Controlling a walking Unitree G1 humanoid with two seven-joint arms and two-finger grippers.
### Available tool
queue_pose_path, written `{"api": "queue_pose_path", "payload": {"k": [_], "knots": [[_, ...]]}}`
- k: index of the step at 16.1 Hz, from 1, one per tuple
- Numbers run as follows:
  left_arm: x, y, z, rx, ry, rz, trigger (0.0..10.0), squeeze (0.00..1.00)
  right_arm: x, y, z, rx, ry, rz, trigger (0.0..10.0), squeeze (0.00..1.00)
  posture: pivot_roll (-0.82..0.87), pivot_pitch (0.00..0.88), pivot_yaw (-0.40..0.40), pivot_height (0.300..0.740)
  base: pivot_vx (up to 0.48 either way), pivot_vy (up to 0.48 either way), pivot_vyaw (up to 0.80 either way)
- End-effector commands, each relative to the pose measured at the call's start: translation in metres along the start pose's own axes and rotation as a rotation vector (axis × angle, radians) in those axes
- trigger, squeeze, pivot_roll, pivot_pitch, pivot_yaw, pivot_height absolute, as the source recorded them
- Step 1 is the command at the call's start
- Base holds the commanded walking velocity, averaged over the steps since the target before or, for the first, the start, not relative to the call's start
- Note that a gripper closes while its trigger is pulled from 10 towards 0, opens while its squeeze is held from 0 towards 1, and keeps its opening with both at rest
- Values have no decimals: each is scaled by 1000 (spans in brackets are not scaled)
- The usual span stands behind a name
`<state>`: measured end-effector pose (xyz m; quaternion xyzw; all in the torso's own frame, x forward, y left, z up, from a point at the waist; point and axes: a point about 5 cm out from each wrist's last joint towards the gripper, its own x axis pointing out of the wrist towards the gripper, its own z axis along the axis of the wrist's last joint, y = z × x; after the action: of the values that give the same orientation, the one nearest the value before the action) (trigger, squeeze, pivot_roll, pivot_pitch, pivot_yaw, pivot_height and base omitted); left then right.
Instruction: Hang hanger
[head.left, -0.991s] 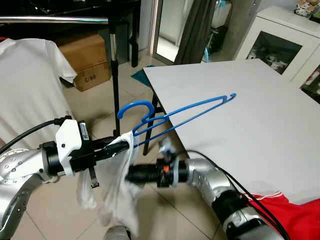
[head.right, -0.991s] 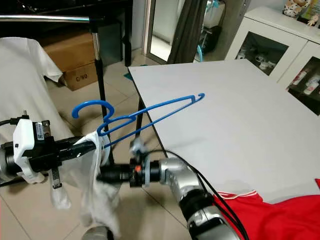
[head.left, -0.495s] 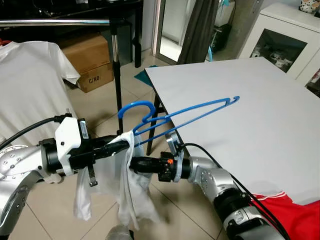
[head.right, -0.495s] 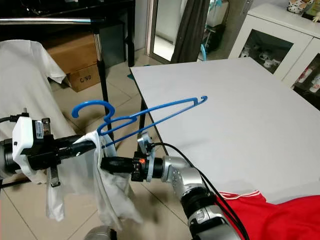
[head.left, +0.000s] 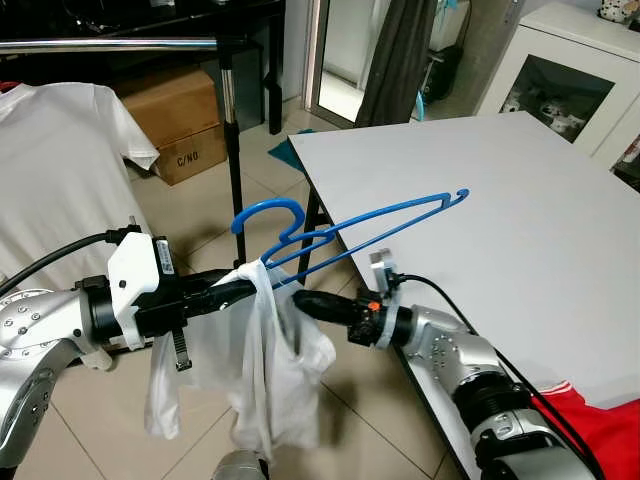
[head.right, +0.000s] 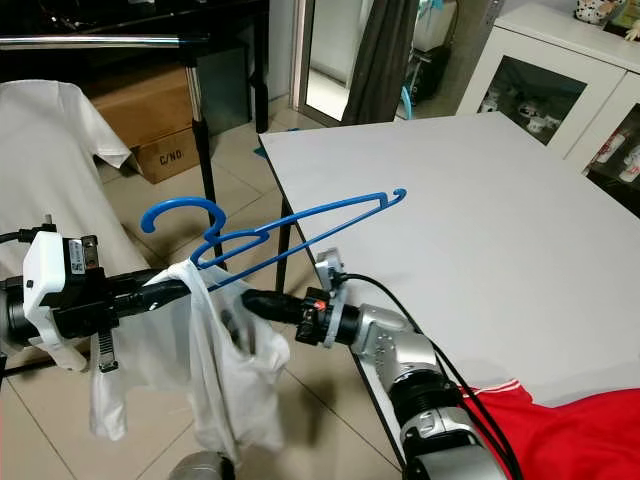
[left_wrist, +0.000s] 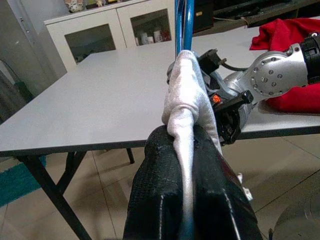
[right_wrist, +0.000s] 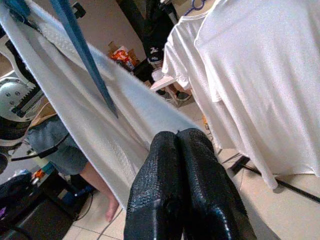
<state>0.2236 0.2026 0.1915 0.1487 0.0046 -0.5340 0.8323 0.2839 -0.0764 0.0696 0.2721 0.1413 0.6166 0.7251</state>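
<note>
The blue hanger (head.left: 330, 232) is held in the air over the edge of the grey table (head.left: 520, 230), its hook toward the clothes rail (head.left: 110, 44). The left gripper (head.left: 245, 289) is clamped on the hanger and the white garment (head.left: 265, 370) draped from it. The right gripper (head.left: 300, 301), fingers pressed together, is just beside the garment's cloth.

White table (head.left: 520, 200), red cloth (head.left: 590, 435) at its near corner; cardboard box (head.left: 170, 120) on tiled floor (head.left: 190, 210).
</note>
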Motion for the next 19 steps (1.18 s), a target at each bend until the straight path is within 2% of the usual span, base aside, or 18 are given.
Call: {"api": "queue_pose_path", "payload": {"k": [1, 5, 6, 7, 8, 10, 15, 19], "knots": [[-3, 3, 6, 21, -12, 12, 0, 0, -3, -2, 7, -20, -21, -16, 0, 145, 132, 16, -23, 740, 0, 0, 0], [-5, 4, 6, 21, -10, 18, 0, 0, -21, -4, 10, -57, -15, -52, 0, 137, 126, 16, -4, 740, 0, 0, 0], [-5, 5, 6, 23, -8, 18, 0, 0, -24, -2, 6, -87, 29, -47, 8392, 137, 125, 16, -1, 740, 0, 0, 0], [-5, 6, 7, 29, -2, 16, 0, 0, -27, 2, -2, -137, 94, -39, 10000, 408, 122, 15, 3, 740, 0, 0, 0], [-5, 6, 6, 31, 1, 14, 0, 0, -29, 4, -7, -163, 135, -30, 10000, 1000, 119, 15, 7, 740, 0, 0, 0], [-4, 8, 6, 34, 5, 8, 0, 0, -31, 11, -16, -231, 219, -1, 10000, 1000, 116, 14, 11, 740, 0, 0, 0], [-3, 11, 6, 40, 5, -1, 0, 0, -21, 20, -26, -357, 289, 41, 10000, 1000, 107, 7, 20, 740, 0, 0, 0], [-3, 12, 6, 42, 10, -11, 0, 0, -10, 20, -40, -375, 332, 35, 10000, 1000, 112, 8, 30, 740, 0, 0, 0]]}}
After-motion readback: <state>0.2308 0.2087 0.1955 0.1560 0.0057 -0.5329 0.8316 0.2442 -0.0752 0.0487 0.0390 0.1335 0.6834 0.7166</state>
